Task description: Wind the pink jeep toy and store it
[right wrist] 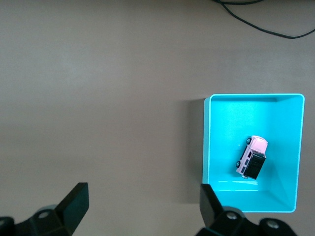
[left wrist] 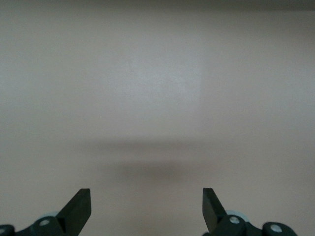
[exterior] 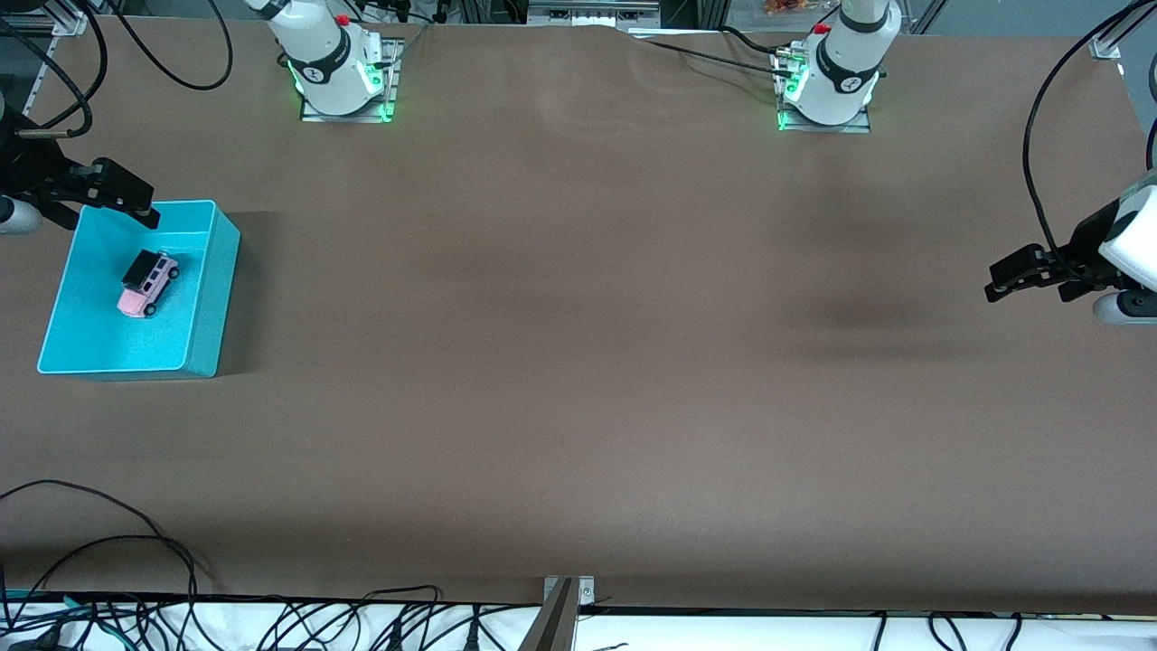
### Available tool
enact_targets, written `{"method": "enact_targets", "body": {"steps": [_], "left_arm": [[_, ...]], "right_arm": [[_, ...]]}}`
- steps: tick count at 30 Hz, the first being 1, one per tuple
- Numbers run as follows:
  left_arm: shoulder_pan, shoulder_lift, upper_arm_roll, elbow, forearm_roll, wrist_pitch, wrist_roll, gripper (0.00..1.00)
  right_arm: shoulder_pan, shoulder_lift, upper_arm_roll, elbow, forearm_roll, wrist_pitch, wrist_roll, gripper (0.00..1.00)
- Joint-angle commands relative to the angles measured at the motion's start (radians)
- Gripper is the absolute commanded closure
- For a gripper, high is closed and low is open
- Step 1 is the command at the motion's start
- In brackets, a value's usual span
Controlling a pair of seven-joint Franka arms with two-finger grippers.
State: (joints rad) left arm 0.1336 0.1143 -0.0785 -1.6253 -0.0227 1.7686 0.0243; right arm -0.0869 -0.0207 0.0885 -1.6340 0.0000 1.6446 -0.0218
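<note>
The pink jeep toy (exterior: 146,282) with its black roof section rests on its wheels inside the turquoise bin (exterior: 213,298) at the right arm's end of the table. It also shows in the right wrist view (right wrist: 252,157), inside the bin (right wrist: 206,142). My right gripper (exterior: 126,194) is open and empty, up in the air over the bin's rim nearest the robot bases; in its own view (right wrist: 142,204) the fingers stand wide apart. My left gripper (exterior: 1017,276) is open and empty over bare table at the left arm's end, also seen in its own view (left wrist: 146,206).
The brown table top (exterior: 578,362) spreads between the arms. Black cables (exterior: 136,551) lie along the table's front edge, with a metal bracket (exterior: 565,601) at its middle. A cable (right wrist: 266,19) shows in the right wrist view.
</note>
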Motion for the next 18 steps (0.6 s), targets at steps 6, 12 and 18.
{"method": "enact_targets", "body": {"steps": [6,12,18], "left_arm": [[0.003,0.001,-0.007,0.01,-0.008,-0.005,0.006,0.0],[-0.008,-0.002,-0.012,0.01,-0.008,-0.005,0.006,0.0],[-0.009,-0.008,-0.044,0.012,-0.008,-0.005,0.006,0.0]], "right_arm": [[-0.005,-0.001,0.001,0.01,-0.002,-0.008,-0.017,0.0],[-0.005,-0.001,0.001,0.01,-0.002,-0.009,-0.018,0.0],[-0.005,-0.001,0.001,0.01,-0.002,-0.009,-0.018,0.0]]}}
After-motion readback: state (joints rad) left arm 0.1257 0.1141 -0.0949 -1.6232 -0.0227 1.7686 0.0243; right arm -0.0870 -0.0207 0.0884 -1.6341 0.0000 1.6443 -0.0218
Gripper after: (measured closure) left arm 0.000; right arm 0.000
